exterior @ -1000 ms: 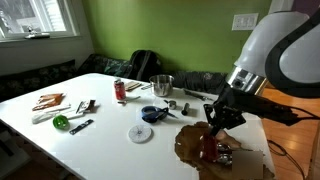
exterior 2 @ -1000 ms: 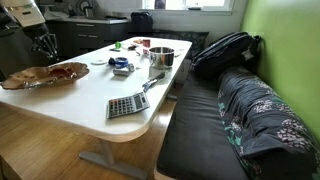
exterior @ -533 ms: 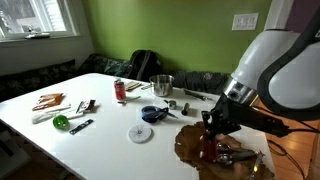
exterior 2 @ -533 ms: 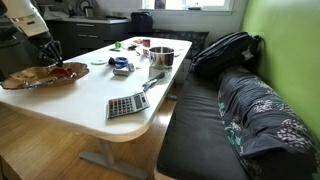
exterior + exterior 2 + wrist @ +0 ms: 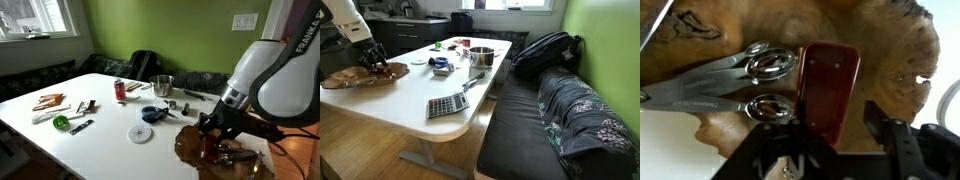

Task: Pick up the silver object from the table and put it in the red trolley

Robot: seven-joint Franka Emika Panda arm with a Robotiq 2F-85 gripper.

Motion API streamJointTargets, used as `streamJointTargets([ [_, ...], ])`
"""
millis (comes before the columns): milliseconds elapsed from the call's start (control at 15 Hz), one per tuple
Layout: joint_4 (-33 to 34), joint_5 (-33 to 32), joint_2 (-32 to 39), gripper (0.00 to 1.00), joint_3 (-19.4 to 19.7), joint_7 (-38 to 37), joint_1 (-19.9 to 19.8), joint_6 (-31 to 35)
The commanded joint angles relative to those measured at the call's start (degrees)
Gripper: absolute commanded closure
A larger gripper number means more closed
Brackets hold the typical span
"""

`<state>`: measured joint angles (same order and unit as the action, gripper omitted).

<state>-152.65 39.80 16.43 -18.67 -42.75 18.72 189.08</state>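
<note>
Gripper (image 5: 836, 140): jaws wide apart, empty (low over the brown tray (image 5: 890, 50)).
Silver measuring spoons (image 5: 725, 85): ahead and left of the fingers, bowls just beside the red trolley (image 5: 828, 85).

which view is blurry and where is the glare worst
Wrist view: soft all over from being so close. Hard white glare sits on the bowls of the silver measuring spoons, and the red trolley has fuzzy edges. In an exterior view, the window is blown out white, while the tabletop stays evenly lit and fairly sharp.
</note>
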Motion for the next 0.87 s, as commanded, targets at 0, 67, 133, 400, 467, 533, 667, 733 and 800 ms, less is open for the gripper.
streamJointTargets([
  [0, -0.7, 1.0, -6.0, 0.07, -8.1, -2.4, -9.1, -2.1],
  [67, -0.3, 1.2, -7.6, 0.01, -11.4, -3.3, -12.9, -3.4],
  [133, 0.3, 1.5, -9.3, 0.00, -16.0, -4.2, -17.9, -4.5],
  [400, 5.9, 10.1, -10.3, 0.00, -28.2, -3.2, -31.2, -2.7],
  [467, 6.1, 10.9, -9.6, 0.00, -28.4, -2.3, -32.6, -1.2],
  [533, 3.2, 8.9, -9.9, 0.00, -25.6, -2.0, -32.5, -1.0],
  [667, 4.7, 8.2, -10.2, 0.00, -25.6, -2.6, -31.7, -2.5],
  [733, 3.3, 8.1, -9.8, 0.00, -24.7, -1.7, -32.5, -2.3],
  [800, 2.4, 8.1, -9.3, 0.00, -24.2, -1.0, -33.0, -1.9],
])
